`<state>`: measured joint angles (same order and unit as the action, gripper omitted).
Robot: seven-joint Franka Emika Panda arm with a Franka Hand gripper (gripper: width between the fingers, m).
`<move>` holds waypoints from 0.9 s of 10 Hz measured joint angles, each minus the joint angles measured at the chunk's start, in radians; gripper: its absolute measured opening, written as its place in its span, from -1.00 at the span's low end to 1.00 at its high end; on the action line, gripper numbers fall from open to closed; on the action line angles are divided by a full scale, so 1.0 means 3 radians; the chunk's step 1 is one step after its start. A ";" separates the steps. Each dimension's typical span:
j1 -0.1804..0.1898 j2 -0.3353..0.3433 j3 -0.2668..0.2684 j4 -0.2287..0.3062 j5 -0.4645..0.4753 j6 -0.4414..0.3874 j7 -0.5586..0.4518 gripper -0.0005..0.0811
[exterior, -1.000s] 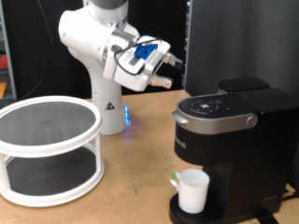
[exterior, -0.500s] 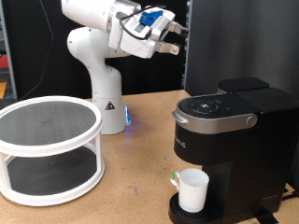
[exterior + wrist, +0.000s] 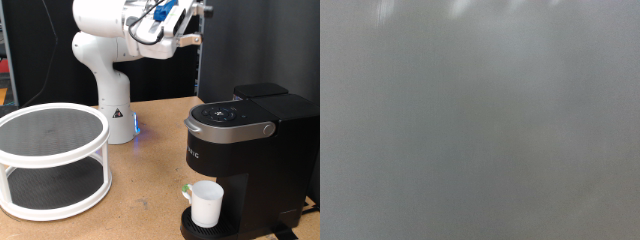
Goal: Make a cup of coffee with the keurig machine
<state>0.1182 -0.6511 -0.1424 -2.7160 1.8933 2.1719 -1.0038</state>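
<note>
The white cup [image 3: 207, 203] stands upright on the round drip base under the spout of the black keurig machine [image 3: 250, 150], at the exterior view's bottom right. The machine's lid with its silver-grey handle [image 3: 232, 128] is down. My gripper [image 3: 196, 24] is high at the exterior view's top, well above the machine and to its left. Its fingers point to the right, stand apart and hold nothing. The wrist view shows only a blurred grey field, with no object or finger to make out.
A white two-tier round rack [image 3: 50, 160] with dark mesh shelves stands on the wooden table at the exterior view's left. The arm's white base [image 3: 108, 95] stands behind it at centre. A dark panel [image 3: 255, 45] rises behind the machine.
The arm has swung upward. The gripper rose from just above the machine's height to the top edge of the exterior view and moved slightly right. Cup and machine have not moved.
</note>
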 joint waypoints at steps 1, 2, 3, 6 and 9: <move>0.0074 0.0000 0.0019 0.0000 0.0527 -0.0020 -0.0032 0.98; 0.0142 0.0006 0.0043 -0.0004 0.1070 -0.0077 -0.0094 0.98; 0.0177 0.0045 0.0040 -0.0019 0.1424 -0.0139 -0.0147 0.98; 0.0169 0.0042 0.0115 0.0029 0.0247 0.0272 0.0450 0.98; 0.0092 0.0041 0.0266 0.0071 -0.1336 0.0419 0.1609 0.98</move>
<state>0.1458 -0.6389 -0.0626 -2.6947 1.4924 2.2976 -0.5211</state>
